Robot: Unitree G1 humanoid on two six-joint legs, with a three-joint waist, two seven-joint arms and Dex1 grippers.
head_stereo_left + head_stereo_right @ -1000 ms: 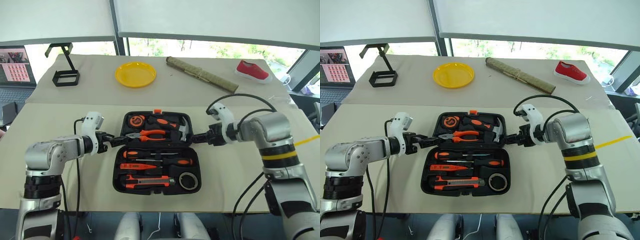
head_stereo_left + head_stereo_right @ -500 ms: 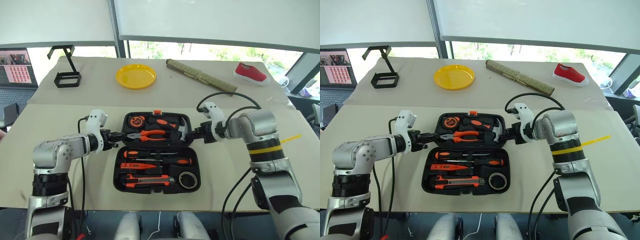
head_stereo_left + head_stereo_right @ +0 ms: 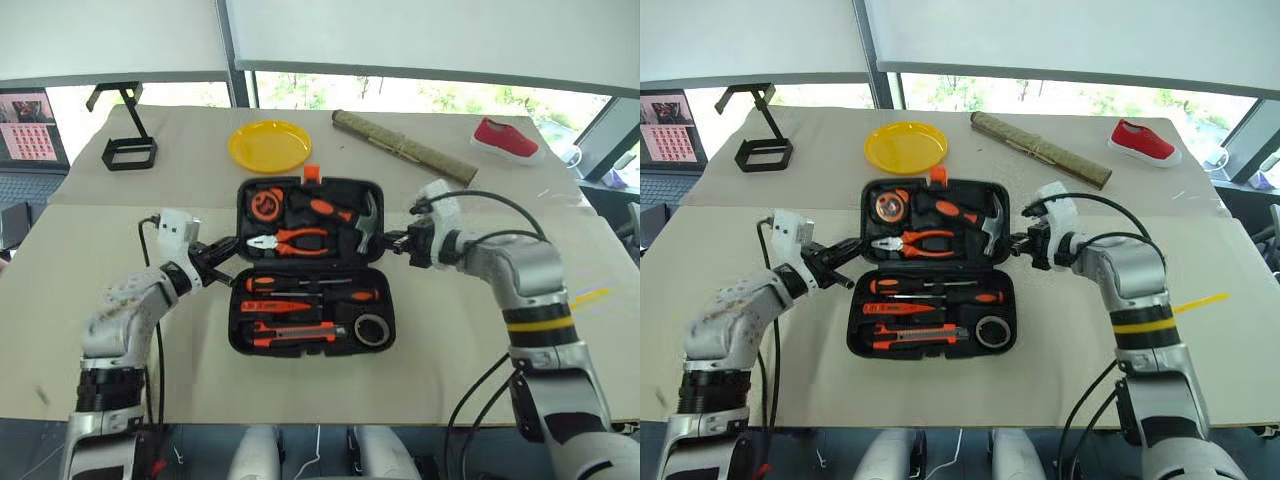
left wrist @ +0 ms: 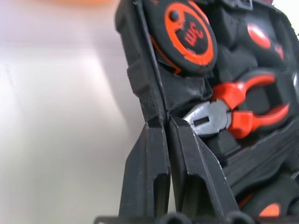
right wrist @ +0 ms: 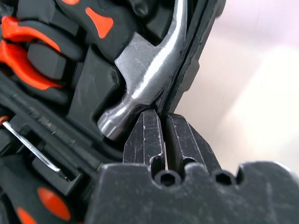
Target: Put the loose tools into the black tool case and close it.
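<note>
Beige table (image 3: 120,330) carries the black tool case (image 3: 312,348), open, far half tilted up. From the head views, the left gripper (image 3: 228,248) and right gripper (image 3: 392,241) meet that half's side edges. Left wrist view: fingers (image 4: 149,177) clenched on the case rim. Right wrist view: fingers (image 5: 145,140) pinch the rim beside the hammer (image 5: 145,70).

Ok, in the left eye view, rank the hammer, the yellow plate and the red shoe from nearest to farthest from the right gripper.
1. Hammer: in the case lid, just beside the right gripper.
2. Red shoe: at the far right of the far table; not much nearer than the plate.
3. Yellow plate: on the far table, beyond the case and off to the left.
</note>
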